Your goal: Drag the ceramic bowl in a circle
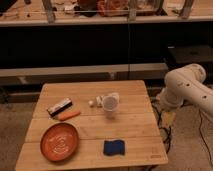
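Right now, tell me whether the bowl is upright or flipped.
Upright: the bowl sits flat on the table, inside showing. The claw is in view at the end of the arm, right of the table.

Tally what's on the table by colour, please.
Orange: 2, the ceramic bowl and a stick-shaped item
Blue: 1, the sponge
White: 2, the cup and a small lump
Black and white: 1, the packet
Total: 6
The gripper is in view at the end of the arm, right of the table.
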